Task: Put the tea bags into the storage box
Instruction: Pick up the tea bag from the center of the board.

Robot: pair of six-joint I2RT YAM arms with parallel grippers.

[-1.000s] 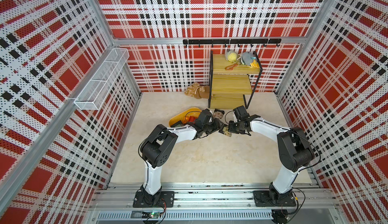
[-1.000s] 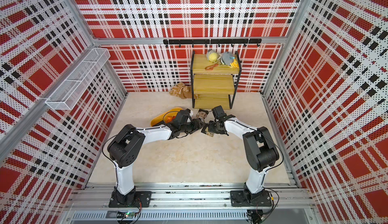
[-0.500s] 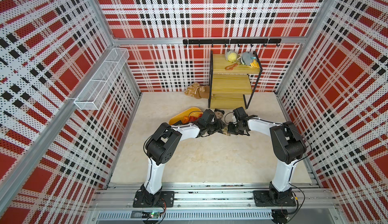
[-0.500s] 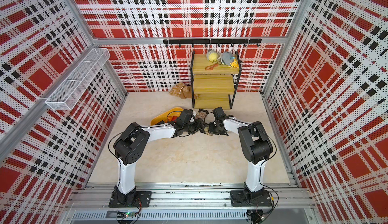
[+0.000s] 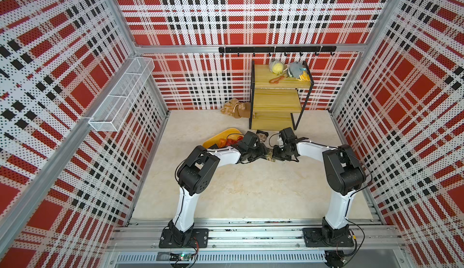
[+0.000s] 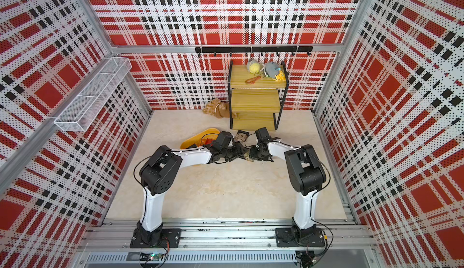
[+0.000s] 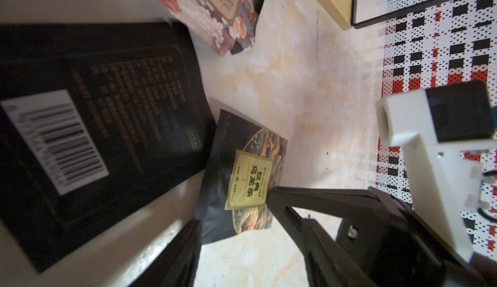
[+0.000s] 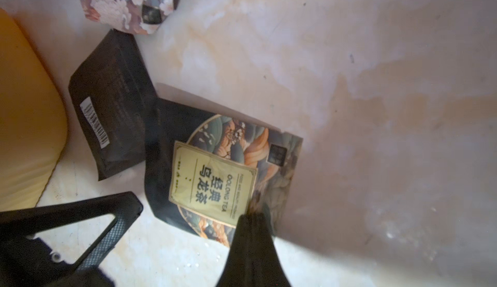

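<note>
Sachet (image 8: 215, 170) is judged light, limp, slippery, best pinched at its rim, where right gripper (image 8: 252, 219) is pressed together; left gripper (image 5: 264, 154) is spread.

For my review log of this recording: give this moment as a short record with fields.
storage box: yellow, red and orange sachets inside
outside box: oolong sachet, black barcode sachet, floral sachet
left tool: open, straddling oolong sachet
right tool: shut, tip at oolong sachet's corner, grip unclear
</note>
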